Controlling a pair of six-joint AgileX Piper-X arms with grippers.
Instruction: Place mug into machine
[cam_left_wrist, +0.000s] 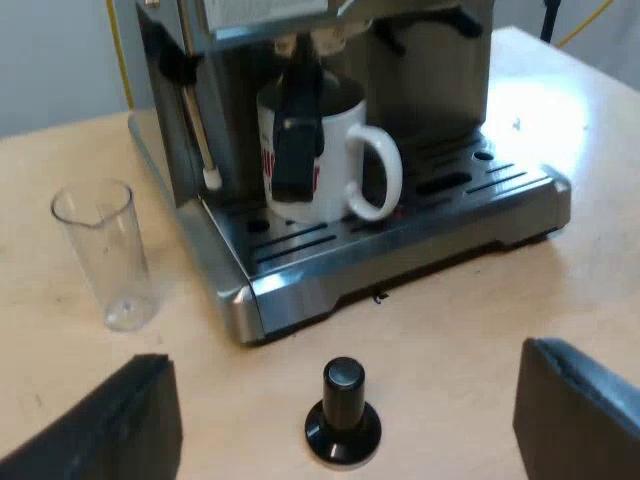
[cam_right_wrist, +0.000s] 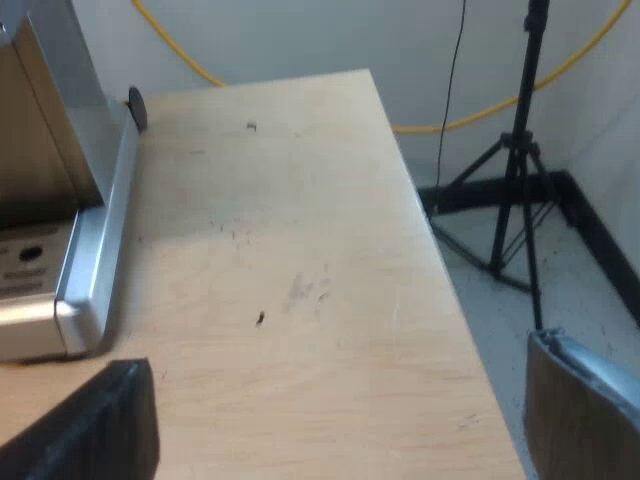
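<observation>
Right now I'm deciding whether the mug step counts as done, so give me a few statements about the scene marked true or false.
1. The mug stands on the drip tray of the espresso machine. True.
2. The measuring glass lies on its side. False: it stands upright on the table beside the machine.
3. The tamper with a black knob stands on the table before the machine. True.
4. The left claw holds the mug. False: it is open, apart from the mug, holding nothing.
5. The right claw grips the tamper. False: it is open above the table near the machine's corner.
</observation>
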